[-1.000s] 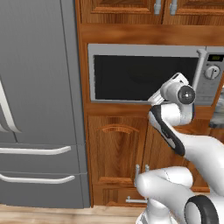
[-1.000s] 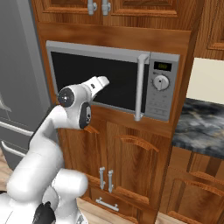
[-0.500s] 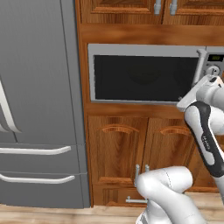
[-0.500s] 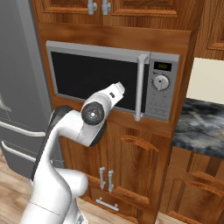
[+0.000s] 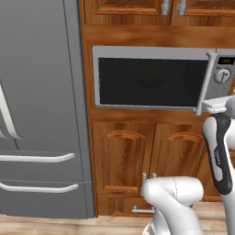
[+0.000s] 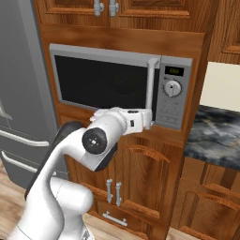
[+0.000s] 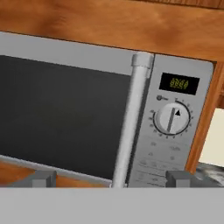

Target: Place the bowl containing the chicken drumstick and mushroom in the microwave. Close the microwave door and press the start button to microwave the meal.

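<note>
Silver microwave (image 7: 105, 65), dark-windowed door (image 7: 61, 118) shut.
Its vertical bar handle (image 7: 130, 122) stands just ahead of the wide, empty pincer (image 7: 111, 178).

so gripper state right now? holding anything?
Gripper: open, holding nothing; fingertips stand either side of the lower end of the microwave door handle, not closed on it.

A home kitchen is shown by the microwave (image 6: 121, 86) built into wooden cabinets (image 5: 149, 151), the grey fridge (image 5: 41, 110) set beside it, a dark marbled bench (image 6: 216, 136) to the right, and a wood-plank floor (image 5: 69, 225) below.
</note>
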{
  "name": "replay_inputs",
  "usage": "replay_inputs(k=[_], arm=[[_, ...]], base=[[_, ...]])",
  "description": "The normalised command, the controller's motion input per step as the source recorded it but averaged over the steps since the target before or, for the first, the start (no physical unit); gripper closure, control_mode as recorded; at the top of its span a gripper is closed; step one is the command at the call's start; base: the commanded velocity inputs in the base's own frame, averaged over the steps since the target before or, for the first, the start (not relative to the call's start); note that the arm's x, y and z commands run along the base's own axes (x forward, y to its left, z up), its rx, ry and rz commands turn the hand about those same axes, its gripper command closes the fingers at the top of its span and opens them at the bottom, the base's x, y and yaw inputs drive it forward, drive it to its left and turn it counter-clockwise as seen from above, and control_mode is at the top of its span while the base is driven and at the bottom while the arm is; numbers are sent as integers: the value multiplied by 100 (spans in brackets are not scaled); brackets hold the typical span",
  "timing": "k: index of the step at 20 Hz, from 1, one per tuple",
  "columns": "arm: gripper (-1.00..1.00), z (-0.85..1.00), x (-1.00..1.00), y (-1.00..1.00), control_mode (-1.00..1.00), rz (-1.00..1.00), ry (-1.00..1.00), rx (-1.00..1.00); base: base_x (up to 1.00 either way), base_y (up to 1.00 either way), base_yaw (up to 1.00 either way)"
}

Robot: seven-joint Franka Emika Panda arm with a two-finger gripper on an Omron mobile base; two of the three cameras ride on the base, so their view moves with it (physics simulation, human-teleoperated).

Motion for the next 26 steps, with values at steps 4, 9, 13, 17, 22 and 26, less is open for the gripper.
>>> replay_inputs(k=[4, 9, 13, 17, 22, 26], arm=[[-100, 2, -12, -69, -100, -19, 1, 59], [-100, 1, -23, -74, -100, -1, 7, 60], [-100, 0, -26, -35, -100, 2, 0, 28], [100, 0, -12, -13, -100, 0, 0, 13], [100, -6, -11, -2, -100, 0, -1, 2], [100, -28, 1, 0, -100, -8, 0, 10]], base=[[0, 0, 0], [0, 0, 0], [0, 0, 0], [0, 0, 0], [0, 0, 0], [0, 0, 0]])
